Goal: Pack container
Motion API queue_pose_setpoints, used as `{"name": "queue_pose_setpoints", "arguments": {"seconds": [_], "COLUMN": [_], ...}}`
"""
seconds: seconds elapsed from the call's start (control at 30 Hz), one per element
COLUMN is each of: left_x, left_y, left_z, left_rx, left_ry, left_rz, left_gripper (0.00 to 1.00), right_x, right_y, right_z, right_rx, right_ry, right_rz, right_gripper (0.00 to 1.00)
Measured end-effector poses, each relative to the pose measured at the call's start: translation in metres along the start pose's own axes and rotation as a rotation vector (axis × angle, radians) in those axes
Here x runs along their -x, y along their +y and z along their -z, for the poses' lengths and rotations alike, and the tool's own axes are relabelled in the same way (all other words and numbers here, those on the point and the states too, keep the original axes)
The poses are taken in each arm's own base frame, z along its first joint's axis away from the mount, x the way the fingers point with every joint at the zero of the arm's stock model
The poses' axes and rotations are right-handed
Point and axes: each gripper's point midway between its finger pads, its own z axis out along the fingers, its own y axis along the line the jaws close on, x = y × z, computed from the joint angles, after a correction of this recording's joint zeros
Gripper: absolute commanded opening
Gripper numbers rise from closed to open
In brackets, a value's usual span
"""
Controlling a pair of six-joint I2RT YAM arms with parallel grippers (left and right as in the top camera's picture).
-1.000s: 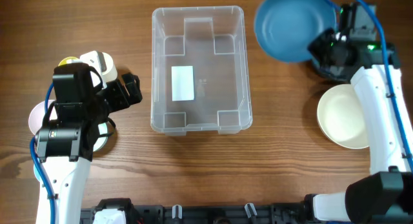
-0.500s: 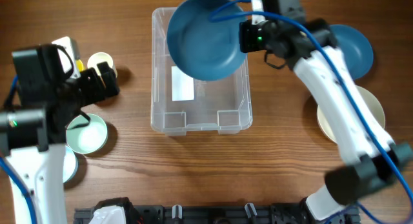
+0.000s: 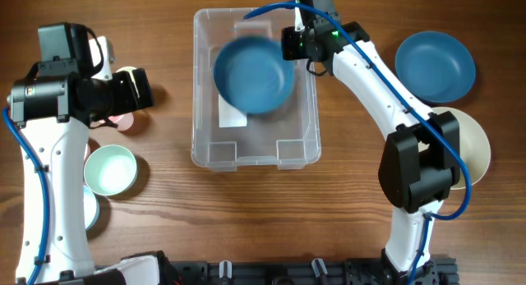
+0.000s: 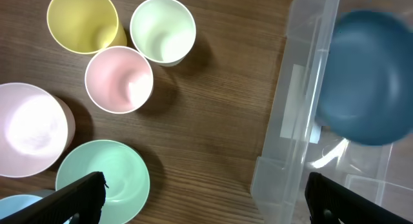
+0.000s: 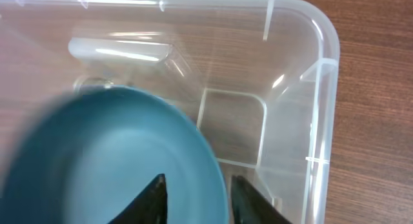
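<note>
The clear container (image 3: 205, 112) stands mid-table, a white label on its base. A blue bowl (image 3: 253, 74) sits blurred inside it, over the label. My right gripper (image 3: 289, 45) hangs at the container's far right rim. In the right wrist view its fingers (image 5: 197, 198) straddle the blue bowl's rim (image 5: 97, 159) with a gap, so it is open. My left gripper (image 3: 131, 89) is open and empty over the cups left of the container; in the left wrist view (image 4: 206, 208) its fingers are spread wide above bare wood, the container (image 4: 284, 127) to its right.
A yellow cup (image 4: 82, 20), a pale green cup (image 4: 162, 30), a pink cup (image 4: 119, 79), a pale pink bowl (image 4: 29, 127) and a mint bowl (image 3: 109, 170) stand at the left. A second blue bowl (image 3: 435, 67) and a cream bowl (image 3: 475, 149) stand at the right.
My right arm carried the blue bowl from the right side across and down into the container. My left arm shifted toward the far left, over the cups.
</note>
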Motion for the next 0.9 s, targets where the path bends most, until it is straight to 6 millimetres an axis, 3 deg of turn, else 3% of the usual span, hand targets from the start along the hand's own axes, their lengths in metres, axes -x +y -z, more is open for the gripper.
{"name": "queue_pose_setpoints", "arguments": {"seconds": [0.13,0.17,0.27,0.3,0.33,0.37,0.4,0.43,0.47,0.53,0.6,0.67,0.83,0.9], "left_x": [0.0,0.0,0.0,0.0,0.0,0.0,0.0,0.0,0.0,0.0,0.0,0.0,0.0,0.0], "left_y": [0.0,0.0,0.0,0.0,0.0,0.0,0.0,0.0,0.0,0.0,0.0,0.0,0.0,0.0], "left_z": [0.0,0.0,0.0,0.0,0.0,0.0,0.0,0.0,0.0,0.0,0.0,0.0,0.0,0.0], "left_rx": [0.0,0.0,0.0,0.0,0.0,0.0,0.0,0.0,0.0,0.0,0.0,0.0,0.0,-0.001], "left_ry": [0.0,0.0,0.0,0.0,0.0,0.001,0.0,0.0,0.0,-0.001,0.0,0.0,0.0,0.001], "left_rz": [0.0,0.0,0.0,0.0,0.0,0.0,0.0,0.0,0.0,0.0,0.0,0.0,0.0,0.0], "left_gripper": [1.0,1.0,1.0,1.0,1.0,1.0,1.0,1.0,1.0,1.0,1.0,1.0,1.0,1.0], "right_x": [-0.012,-0.014,0.009,0.036,0.043,0.051,0.05,0.029,0.012,-0.018,-0.05,-0.074,-0.112,-0.127], "right_y": [-0.002,-0.003,-0.004,-0.019,-0.041,-0.075,-0.109,-0.164,-0.208,-0.228,-0.279,-0.315,-0.381,-0.398], "right_z": [0.001,0.006,0.051,0.108,0.147,0.189,0.217,0.243,0.243,0.231,0.214,0.201,0.174,0.159], "right_rx": [-0.007,-0.011,-0.006,-0.025,-0.066,-0.12,-0.179,-0.29,-0.38,-0.425,-0.508,-0.558,-0.565,-0.569], "right_ry": [0.048,0.06,-0.013,-0.121,-0.169,-0.235,-0.268,-0.25,-0.229,-0.117,-0.035,0.024,0.089,0.129], "right_rz": [-0.006,-0.006,-0.025,-0.095,-0.176,-0.29,-0.389,-0.563,-0.692,-0.789,-0.921,-1.0,-1.076,-1.069], "right_gripper": [0.47,0.52,0.64,0.74,0.81,0.82,0.87,1.0,1.0,1.0,0.99,1.0,1.0,1.0]}}
